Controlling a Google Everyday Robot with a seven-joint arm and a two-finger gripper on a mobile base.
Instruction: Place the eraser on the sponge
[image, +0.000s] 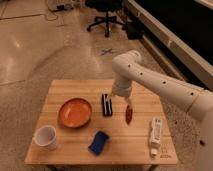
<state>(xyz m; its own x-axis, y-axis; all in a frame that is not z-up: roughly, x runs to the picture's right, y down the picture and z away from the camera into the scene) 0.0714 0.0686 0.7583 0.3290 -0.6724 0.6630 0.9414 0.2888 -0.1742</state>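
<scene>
The eraser (106, 104), a small black block with white lengthwise stripes, lies on the wooden table (75, 87) just right of the orange plate. The sponge (99, 142), a bright blue pad, rests nearer the table's front edge, below the eraser and apart from it. My gripper (120, 100) hangs at the end of the white arm, just right of the eraser and above the table top, between the eraser and a reddish-brown oblong thing (129, 114). Nothing visible is held in it.
An orange plate (75, 112) sits left of centre. A white cup (45, 137) stands at the front left corner. A long white tube (156, 133) lies near the right edge. An office chair (106, 17) stands on the floor behind.
</scene>
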